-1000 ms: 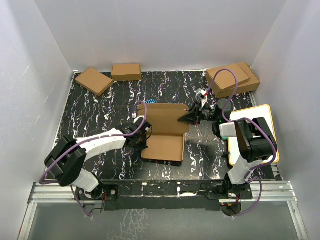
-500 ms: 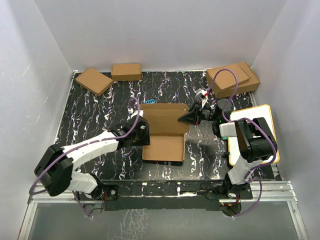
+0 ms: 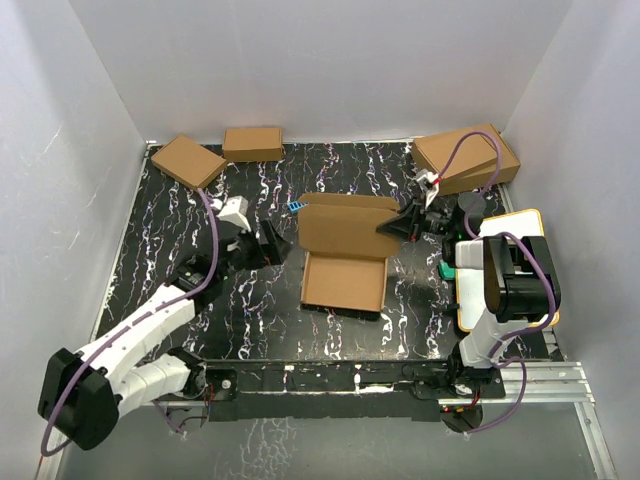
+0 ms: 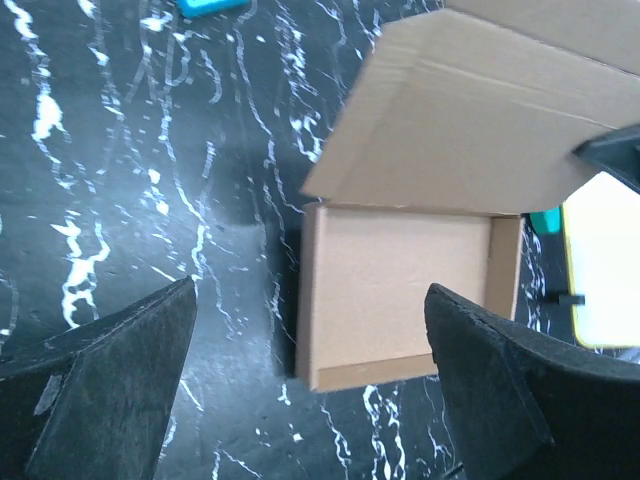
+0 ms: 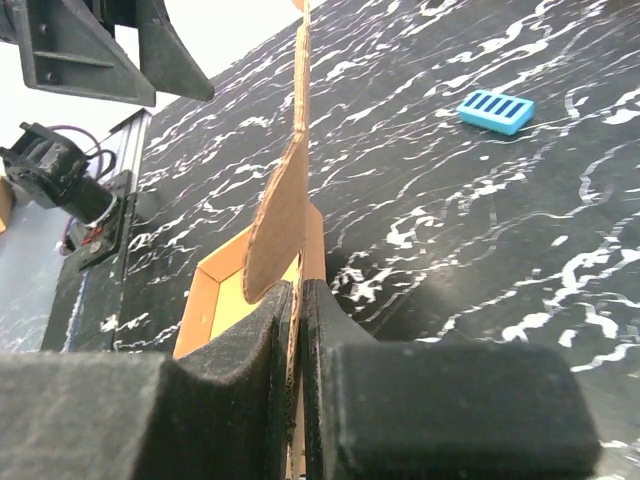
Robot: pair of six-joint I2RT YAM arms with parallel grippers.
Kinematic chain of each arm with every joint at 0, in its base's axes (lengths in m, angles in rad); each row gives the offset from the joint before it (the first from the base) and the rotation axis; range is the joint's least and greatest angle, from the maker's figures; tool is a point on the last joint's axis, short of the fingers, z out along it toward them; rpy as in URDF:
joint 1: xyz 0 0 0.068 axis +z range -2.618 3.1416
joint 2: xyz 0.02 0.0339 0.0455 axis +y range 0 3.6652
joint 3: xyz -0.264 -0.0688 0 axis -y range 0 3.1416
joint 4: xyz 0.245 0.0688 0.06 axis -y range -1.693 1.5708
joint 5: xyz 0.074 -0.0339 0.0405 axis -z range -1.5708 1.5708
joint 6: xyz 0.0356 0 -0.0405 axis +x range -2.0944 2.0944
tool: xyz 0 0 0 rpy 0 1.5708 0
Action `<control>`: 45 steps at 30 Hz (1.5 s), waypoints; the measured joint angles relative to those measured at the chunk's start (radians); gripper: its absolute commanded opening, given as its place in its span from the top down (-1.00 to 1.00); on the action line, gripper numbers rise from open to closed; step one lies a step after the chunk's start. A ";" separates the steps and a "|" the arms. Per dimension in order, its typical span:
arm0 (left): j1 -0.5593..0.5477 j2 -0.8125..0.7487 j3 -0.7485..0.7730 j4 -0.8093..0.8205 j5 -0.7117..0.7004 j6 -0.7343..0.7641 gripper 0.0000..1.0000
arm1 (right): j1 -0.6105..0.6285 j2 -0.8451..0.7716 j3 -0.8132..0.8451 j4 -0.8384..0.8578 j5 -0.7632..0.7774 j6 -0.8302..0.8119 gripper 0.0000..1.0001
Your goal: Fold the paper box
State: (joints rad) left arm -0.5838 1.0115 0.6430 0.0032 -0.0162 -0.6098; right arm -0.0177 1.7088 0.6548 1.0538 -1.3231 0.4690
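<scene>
The paper box (image 3: 343, 283) lies in the middle of the table as a shallow open tray with its lid (image 3: 345, 228) standing up behind it. My right gripper (image 3: 386, 228) is shut on the lid's right side flap (image 5: 283, 215), and the cardboard edge shows pinched between the pads (image 5: 297, 305). My left gripper (image 3: 278, 245) hangs open to the left of the tray, clear of it. In the left wrist view the tray (image 4: 400, 285) and the lid (image 4: 470, 130) lie ahead of the gripper (image 4: 310, 400), whose wide jaws hold nothing.
Two small brown boxes (image 3: 188, 161) (image 3: 252, 143) sit at the back left. Larger stacked boxes (image 3: 468, 158) stand at the back right. A white, yellow-edged board (image 3: 530, 235) lies at the right edge. A small blue piece (image 3: 298, 206) rests behind the lid.
My left gripper has opened, let go of the tray's left side and drawn back to the left. The box and my right gripper have shifted a little to the right.
</scene>
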 measured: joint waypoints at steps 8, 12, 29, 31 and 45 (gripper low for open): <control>0.140 0.107 -0.023 0.099 0.122 -0.005 -0.82 | -0.056 0.061 0.270 -0.464 0.022 -0.336 0.22; 0.164 0.174 -0.023 0.138 0.160 -0.002 -0.76 | -0.053 0.135 0.484 -0.817 0.126 -0.604 -0.09; 0.224 0.583 0.270 0.113 0.203 0.426 -0.89 | -0.121 -0.116 0.535 -1.387 0.160 -0.970 -0.54; 0.229 0.676 0.391 0.068 0.216 0.480 -0.87 | -0.124 -0.140 0.502 -1.415 0.104 -0.980 -0.54; 0.249 1.278 1.165 -0.327 0.279 0.800 -0.46 | -0.118 -0.147 0.401 -1.525 0.026 -1.008 -0.52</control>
State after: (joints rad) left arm -0.3347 2.2894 1.8084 -0.3241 0.2630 0.1902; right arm -0.1356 1.5616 1.0561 -0.4709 -1.2972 -0.5388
